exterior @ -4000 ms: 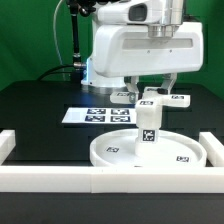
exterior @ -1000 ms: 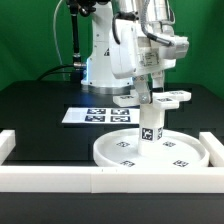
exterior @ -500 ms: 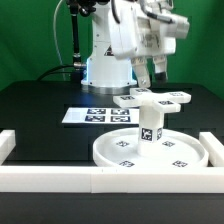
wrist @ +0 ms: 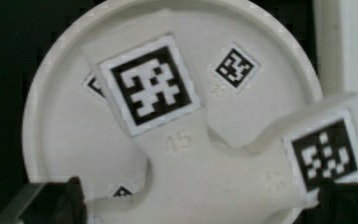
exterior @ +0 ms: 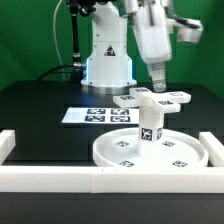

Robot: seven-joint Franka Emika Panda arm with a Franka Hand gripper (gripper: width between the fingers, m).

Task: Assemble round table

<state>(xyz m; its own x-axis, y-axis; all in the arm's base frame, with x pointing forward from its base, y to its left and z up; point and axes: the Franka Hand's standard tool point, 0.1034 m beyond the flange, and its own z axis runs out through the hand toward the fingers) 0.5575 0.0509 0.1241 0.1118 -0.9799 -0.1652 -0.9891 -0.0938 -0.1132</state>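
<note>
Round table: disc (exterior: 150,150) lies rim-up at the mat's 6 o'clock edge, against the border rail (exterior: 110,180). Leg (exterior: 148,122) stands upright at disc centre. Cross-shaped base (exterior: 155,97) sits on the leg top, apparently fitted; seating unconfirmed, little seems left. Gripper (exterior: 159,80): above the base at 12 o'clock, holding nothing, open.

Marker board (exterior: 98,116) flat on black table (exterior: 40,110); border rail (exterior: 60,176) in front.

Bright, even exterior lighting; wrist view dimmer, seemingly blurred.
</note>
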